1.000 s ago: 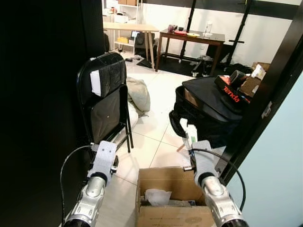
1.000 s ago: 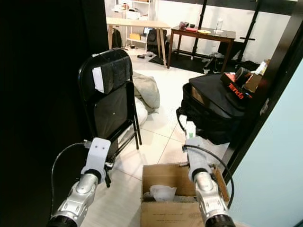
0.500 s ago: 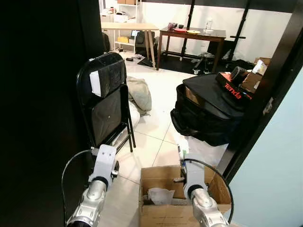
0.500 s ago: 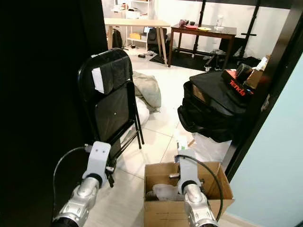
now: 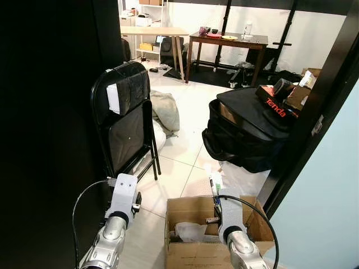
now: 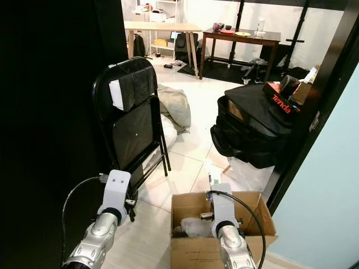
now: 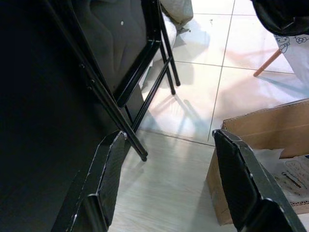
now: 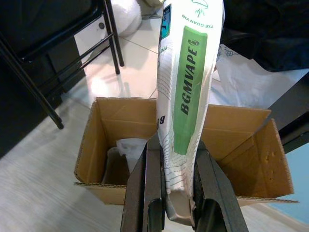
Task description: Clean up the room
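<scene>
Right wrist view: right gripper (image 8: 176,205) has its fingers (image 8: 145,193) clamped on a white packet (image 8: 186,87) with a green stripe printed BGMVAPE, packet upright between them, held above the open cardboard box (image 8: 120,118) on the floor. Box holds crumpled white paper or plastic (image 8: 128,145), flaps open. Head views put the right gripper (image 5: 216,193) at the box's far edge, packet (image 5: 215,180) sticking up over it, box (image 5: 185,210) just in front of the robot on pale flooring. Left gripper (image 7: 169,164) hangs beside the box, fingers (image 7: 108,164) wide apart, holding nothing, near the foot of a black folding chair (image 5: 124,120). Chair stands to the robot's left against a dark wall, white label on its backrest. Beyond the box, a large black bag (image 5: 247,131) sits on a cloth-covered stand with a red-lettered box (image 5: 275,106) on top. A grey sack (image 5: 165,111) lies behind the chair. Far back, a dark wooden table (image 5: 227,43) with small items and a light wooden table (image 5: 151,32).
</scene>
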